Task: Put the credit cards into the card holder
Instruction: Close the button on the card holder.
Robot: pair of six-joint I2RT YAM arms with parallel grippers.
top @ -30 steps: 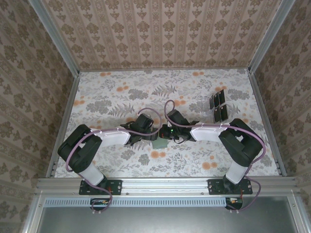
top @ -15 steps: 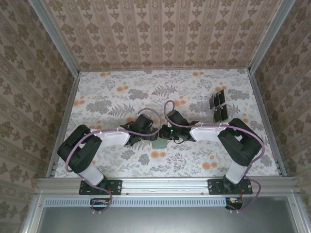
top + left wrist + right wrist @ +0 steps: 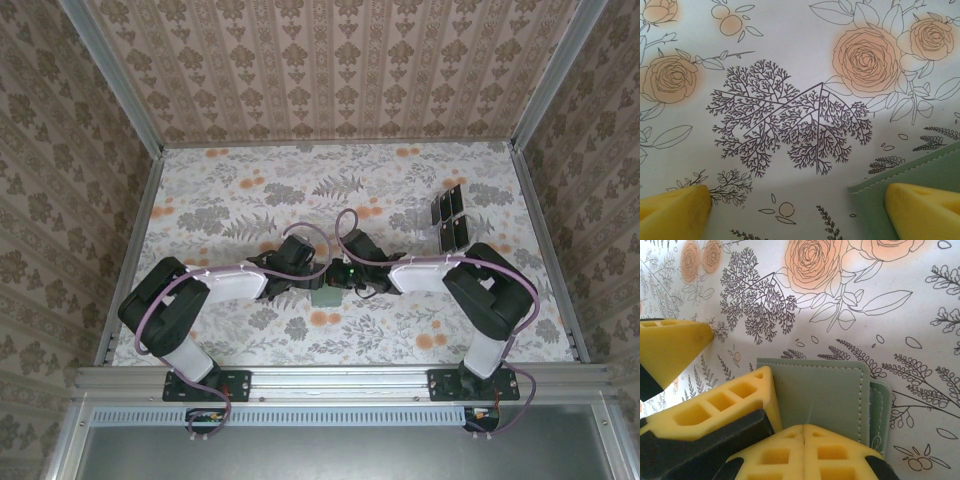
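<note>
Right gripper (image 3: 805,432): jaws pressed fully together, tips poised over the near edge of the card holder (image 3: 820,390); a faint thin line ran up from the seam, but whether a card was pinched there could not be told. Left gripper (image 3: 797,196) stood wide open, one finger (image 3: 925,210) over the holder's corner and the other on bare table (image 3: 400,190) beside it (bracing, by my reading). The holder lay flat between the two wrists at table centre. Over the last second the right arm had eased a little leftward, closing on the holder; left arm and holder had not shifted. The remaining credit cards (image 3: 452,222) lay well apart at the far right, so the task looked early, with an insertion judged under way
</note>
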